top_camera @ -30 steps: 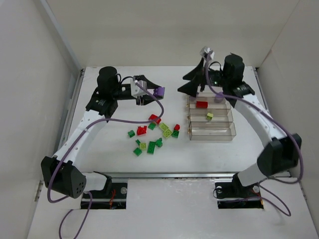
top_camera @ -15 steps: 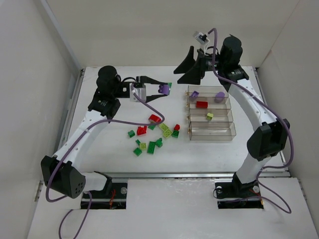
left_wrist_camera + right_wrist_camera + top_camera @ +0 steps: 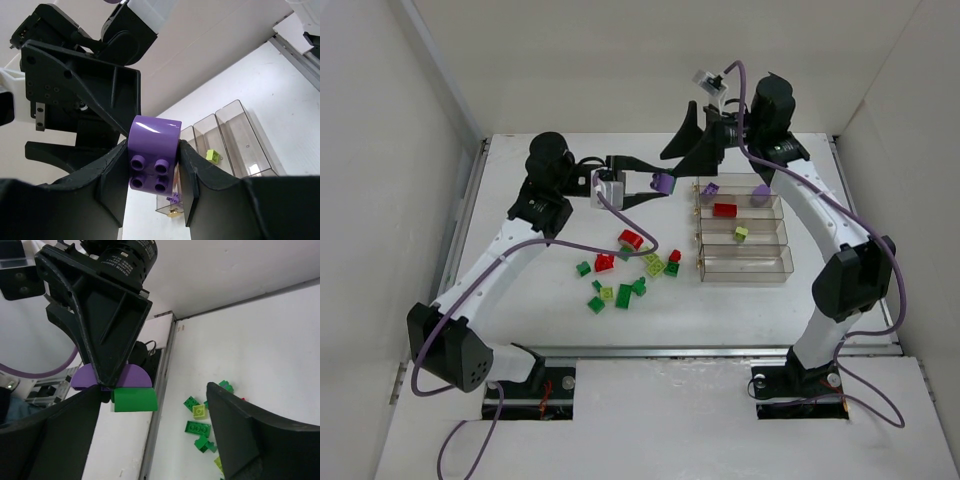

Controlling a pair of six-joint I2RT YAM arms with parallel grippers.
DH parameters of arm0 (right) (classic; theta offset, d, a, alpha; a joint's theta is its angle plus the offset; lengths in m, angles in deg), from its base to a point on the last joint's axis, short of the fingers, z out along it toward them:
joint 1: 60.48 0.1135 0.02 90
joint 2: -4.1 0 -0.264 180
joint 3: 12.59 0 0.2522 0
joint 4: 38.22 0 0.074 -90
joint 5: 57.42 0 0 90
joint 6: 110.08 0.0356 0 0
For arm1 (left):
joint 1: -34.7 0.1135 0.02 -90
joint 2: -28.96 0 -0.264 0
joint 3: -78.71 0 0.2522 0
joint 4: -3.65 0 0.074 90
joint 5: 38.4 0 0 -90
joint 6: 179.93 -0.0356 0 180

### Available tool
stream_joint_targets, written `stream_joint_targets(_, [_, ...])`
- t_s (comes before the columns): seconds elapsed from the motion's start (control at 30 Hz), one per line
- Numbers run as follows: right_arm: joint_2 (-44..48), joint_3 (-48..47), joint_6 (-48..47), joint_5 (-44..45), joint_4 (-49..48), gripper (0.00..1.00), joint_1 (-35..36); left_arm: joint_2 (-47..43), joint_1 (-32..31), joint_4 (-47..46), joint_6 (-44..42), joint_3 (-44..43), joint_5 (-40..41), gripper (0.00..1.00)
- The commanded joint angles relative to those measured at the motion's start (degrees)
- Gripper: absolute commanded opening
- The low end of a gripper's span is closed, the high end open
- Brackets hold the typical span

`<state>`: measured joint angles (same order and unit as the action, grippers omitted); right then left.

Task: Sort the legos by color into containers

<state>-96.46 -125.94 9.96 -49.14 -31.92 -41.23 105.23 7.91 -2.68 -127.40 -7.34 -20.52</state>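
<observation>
My left gripper (image 3: 662, 183) is shut on a purple lego (image 3: 663, 183), carried in the air just left of the containers (image 3: 782, 262). In the left wrist view that studded purple lego (image 3: 154, 152) sits clamped between both fingers. From the right wrist view the same lego (image 3: 131, 378) shows with a green rounded piece (image 3: 134, 399) right under it; I cannot tell if they are joined. My right gripper (image 3: 675, 165) hangs open and empty by the block's back right corner, close to the left gripper. Loose legos (image 3: 630, 265) lie left of the containers.
The back bin holds purple pieces (image 3: 761, 193), the second a red one (image 3: 724, 210), the third a yellow-green one (image 3: 741, 233). White walls enclose the table on three sides. A metal rail (image 3: 650, 350) runs along the near edge.
My left gripper has carried the purple lego rightward, nearer the containers. The right arm has lifted off the back bin and swung up and left.
</observation>
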Motion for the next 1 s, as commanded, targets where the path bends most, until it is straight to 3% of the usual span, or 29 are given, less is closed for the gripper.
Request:
stream_joint_targets(0.0, [0.5,-1.0,-0.2,-3.0,-2.5,0.88,1.0,-0.7,-0.8,-3.9,-0.3,-3.2,-1.3,0.00])
stream_joint_targets(0.2, [0.0,-1.0,0.3,-5.3,-2.5,0.81,1.0,-0.7,-0.8,-4.4,-1.5,-3.2,0.7,0.00])
stream_joint_targets(0.33, [0.0,-0.4,0.3,-5.3,-2.5,0.67,1.0,-0.7,-0.8,-4.4,-1.5,-2.7,1.7,0.00])
stream_joint_targets(0.43, [0.7,0.1,0.3,-5.8,-2.5,0.40,1.0,-1.2,-0.8,-4.4,-1.5,-2.7,1.7,0.00])
stream_joint_targets(0.47, [0.7,0.1,-0.3,-5.8,-2.5,0.20,1.0,-1.2,-0.8,-4.4,-1.5,-2.2,1.7,0.00])
stream_joint_targets(0.53, [1.9,1.3,-0.3,-3.9,-2.5,0.02,1.0,-1.2,-0.8,-3.6,-1.5,-2.2,3.9,0.00])
stream_joint_targets(0.77, [5.0,14.1,1.3,5.8,-2.5,0.00,-5.7,-3.5,-0.2,5.2,-5.9,-0.5,15.3,0.00])
stream_joint_targets(0.97, [11.4,29.9,3.0,31.1,3.6,0.00,-13.4,-4.1,-0.2,6.5,1.5,0.7,30.2,0.00])
